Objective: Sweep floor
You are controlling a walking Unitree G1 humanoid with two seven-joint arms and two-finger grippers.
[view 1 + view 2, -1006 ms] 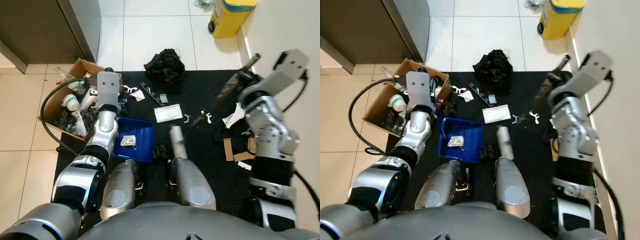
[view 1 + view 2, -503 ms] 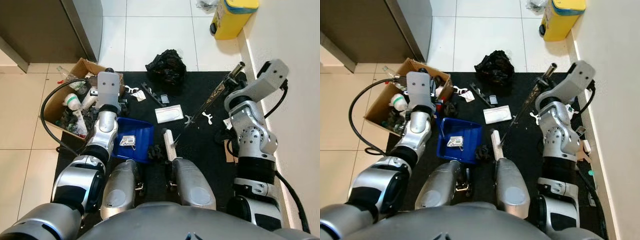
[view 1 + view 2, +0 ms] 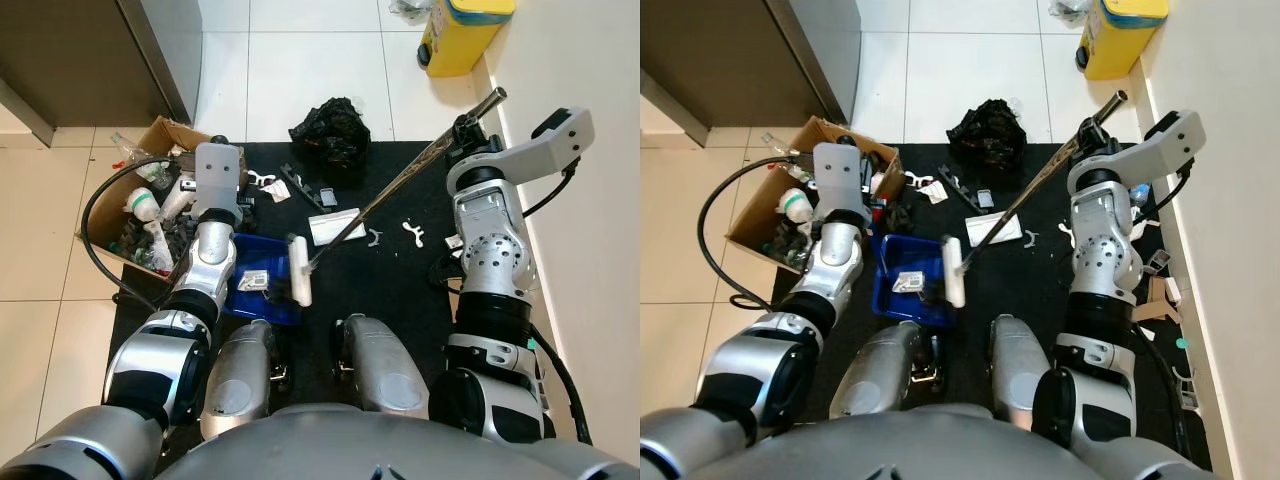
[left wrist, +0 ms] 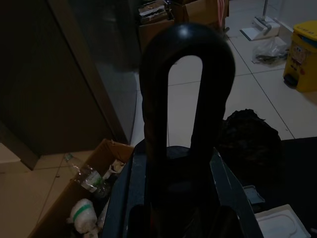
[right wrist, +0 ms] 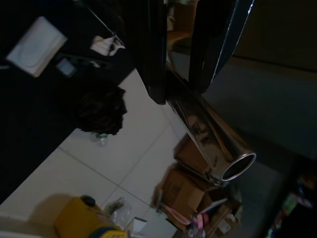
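The broom's white head (image 3: pixel 298 270) rests at the open edge of the blue dustpan (image 3: pixel 262 270), which lies on the black mat (image 3: pixel 400 290). Its metal pole (image 3: pixel 400 183) slants up to my right gripper (image 3: pixel 463 135), which is shut on it near the top. The right wrist view has both black fingers (image 5: pixel 154 54) clamped on the shiny pole (image 5: pixel 208 134). My left gripper (image 4: pixel 185 168) is shut on the dustpan's black loop handle (image 4: pixel 188 94). A white scrap (image 3: pixel 255 281) lies in the pan. A white packet (image 3: pixel 335 226), small white bits (image 3: pixel 410 232) and a black bag (image 3: pixel 330 128) lie on the mat.
A cardboard box of rubbish (image 3: pixel 150 205) stands left of the dustpan, with a black hose (image 3: pixel 95 235) looping beside it. A yellow bin (image 3: pixel 462 35) stands at the far right by the wall. Cardboard scraps (image 3: pixel 1155 295) lie at the mat's right edge. A dark cabinet (image 3: pixel 80 50) fills the far left.
My right arm swung the broom leftward: its head went from in front of my knees across the mat to the dustpan's edge. The left arm and dustpan stayed put.
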